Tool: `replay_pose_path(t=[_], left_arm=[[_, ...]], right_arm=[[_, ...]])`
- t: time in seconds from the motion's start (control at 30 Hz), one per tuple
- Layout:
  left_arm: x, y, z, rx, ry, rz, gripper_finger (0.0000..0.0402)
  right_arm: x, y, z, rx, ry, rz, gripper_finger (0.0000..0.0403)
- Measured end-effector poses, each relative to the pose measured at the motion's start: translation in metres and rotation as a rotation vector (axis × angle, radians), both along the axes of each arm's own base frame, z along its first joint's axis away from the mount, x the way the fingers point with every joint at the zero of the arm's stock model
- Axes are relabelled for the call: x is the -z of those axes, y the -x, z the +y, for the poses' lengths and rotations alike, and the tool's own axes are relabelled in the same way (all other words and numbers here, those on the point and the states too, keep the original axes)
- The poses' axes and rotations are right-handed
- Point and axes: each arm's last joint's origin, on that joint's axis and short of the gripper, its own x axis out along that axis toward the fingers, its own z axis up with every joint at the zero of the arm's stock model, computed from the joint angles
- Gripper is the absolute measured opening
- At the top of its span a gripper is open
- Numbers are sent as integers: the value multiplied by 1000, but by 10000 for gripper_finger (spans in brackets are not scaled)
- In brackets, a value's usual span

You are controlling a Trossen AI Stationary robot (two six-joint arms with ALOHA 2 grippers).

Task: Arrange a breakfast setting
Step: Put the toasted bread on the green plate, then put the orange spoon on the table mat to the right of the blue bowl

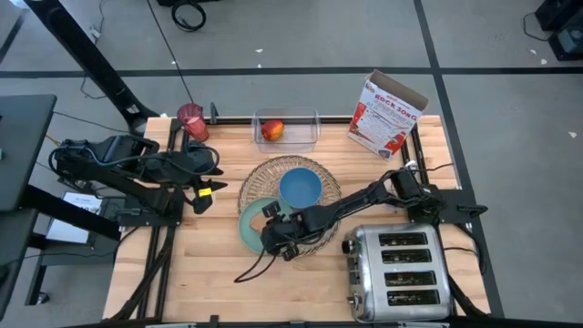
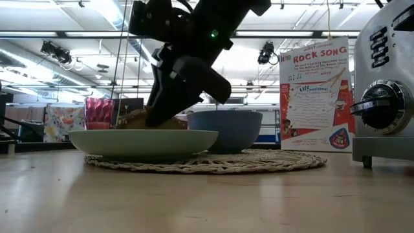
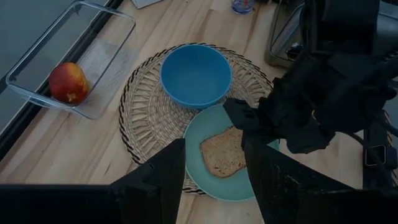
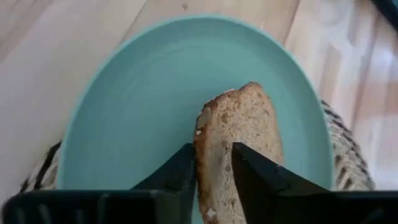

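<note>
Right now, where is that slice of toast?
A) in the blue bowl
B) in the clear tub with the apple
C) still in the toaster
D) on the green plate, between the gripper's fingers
D: the toast slice lies on the mint-green plate, with the right gripper down over it, its fingers either side of the bread.

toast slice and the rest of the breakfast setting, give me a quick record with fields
toast slice: on the mint-green plate, between the right gripper fingers
mint-green plate: on the wicker placemat, overhanging its edge
blue bowl: on the placemat, empty
apple: in the clear plastic tub
red cup: far table edge
left gripper: beside the placemat, holding nothing
toaster: near right corner
</note>
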Motion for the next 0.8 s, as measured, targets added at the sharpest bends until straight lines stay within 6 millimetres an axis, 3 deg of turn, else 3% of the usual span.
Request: replay_pose_path(t=[0.2, 0.43, 0.6, 0.8], left_arm=[[-1, -1, 0, 0, 3, -11, 173], [-17, 10, -5, 55, 38, -176, 173], [-34, 11, -12, 152, 0, -346, 173], [-52, 2, -18, 239, -104, -520, 173]], right_arm=[[-23, 6, -1, -26, -30, -22, 177], [-99, 40, -8, -32, -133, -64, 217], [-154, 81, -33, 212, -261, -79, 220], [-191, 139, -71, 557, -415, 17, 211]])
